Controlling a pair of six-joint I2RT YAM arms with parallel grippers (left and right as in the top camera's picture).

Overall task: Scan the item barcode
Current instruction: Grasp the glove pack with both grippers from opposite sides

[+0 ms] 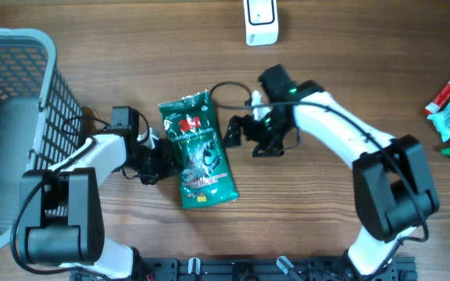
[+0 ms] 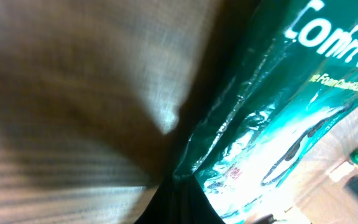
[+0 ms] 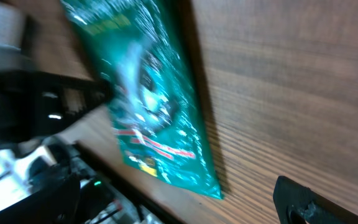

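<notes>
Pack lies flat on worktop between both claws. Left claw is pinched shut on its left edge, probably to lift it. Right claw waits wide open beside the right edge.

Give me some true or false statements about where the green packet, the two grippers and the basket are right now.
1. The green packet lies on the table between the two grippers. True.
2. The right gripper is shut on the packet. False: it is open, beside the packet's right edge.
3. The left gripper is shut at the packet's left edge. True.
4. The packet is inside the grey basket. False: the basket stands off to the left, and the packet is outside it.
5. A white device sits at the table's far edge. True.
</notes>
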